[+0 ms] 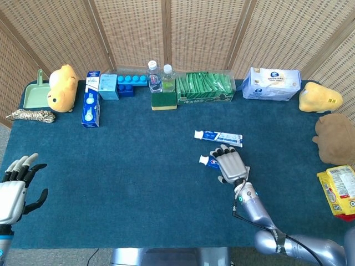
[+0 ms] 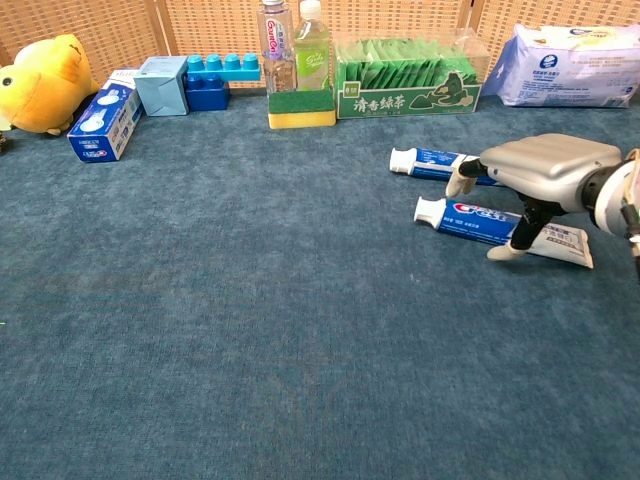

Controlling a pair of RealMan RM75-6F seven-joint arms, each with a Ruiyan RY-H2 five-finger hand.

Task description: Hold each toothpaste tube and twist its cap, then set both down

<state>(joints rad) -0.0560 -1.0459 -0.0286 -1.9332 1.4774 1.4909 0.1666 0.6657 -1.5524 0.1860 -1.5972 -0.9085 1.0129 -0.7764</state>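
Resting palm-down: right hand [image 2: 545, 172] over near toothpaste tube [image 2: 480, 222].

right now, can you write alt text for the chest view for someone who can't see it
The right robot hand arches over the nearer toothpaste tube on a blue cloth-covered table, fingertips touching down around it. A second toothpaste tube lies just behind. Bottles, blue blocks, boxes and a yellow plush toy line the back edge.
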